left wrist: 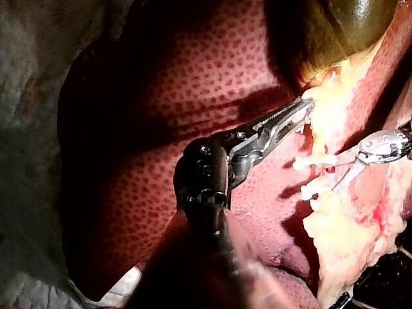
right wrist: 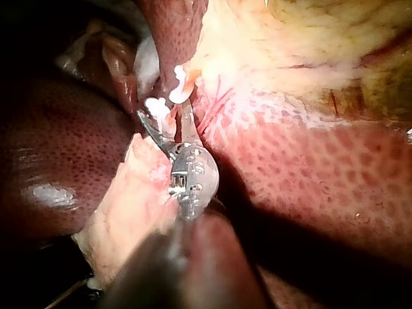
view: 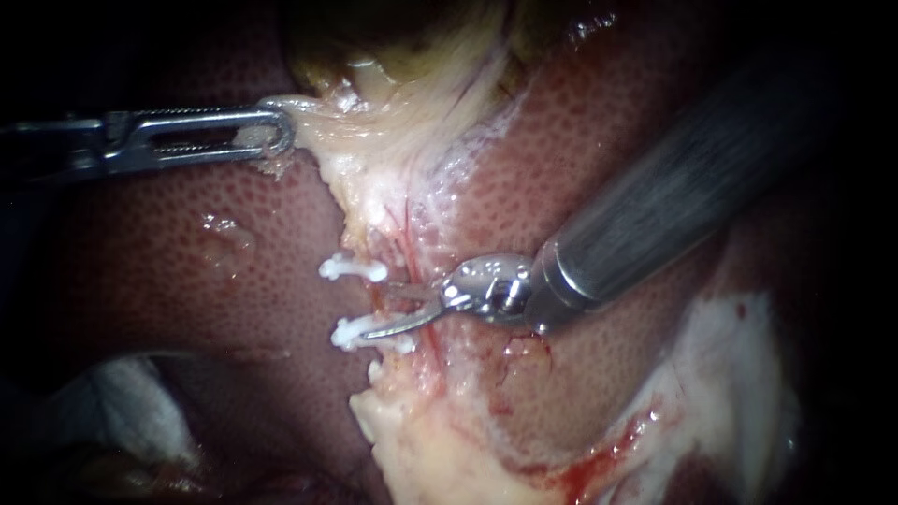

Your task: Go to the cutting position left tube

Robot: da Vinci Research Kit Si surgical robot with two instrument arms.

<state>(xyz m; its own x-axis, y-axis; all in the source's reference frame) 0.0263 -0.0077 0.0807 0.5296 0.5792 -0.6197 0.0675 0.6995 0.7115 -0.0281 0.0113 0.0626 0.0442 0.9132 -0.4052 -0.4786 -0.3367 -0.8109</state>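
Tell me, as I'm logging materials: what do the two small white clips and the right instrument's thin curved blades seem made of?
The two small white clips look like matte opaque plastic: chalk-white, without any glint. The thin curved blades of the right instrument look like polished metal: silvery grey, with bright highlights like the hinge behind them. The exact polymer or alloy cannot be told.
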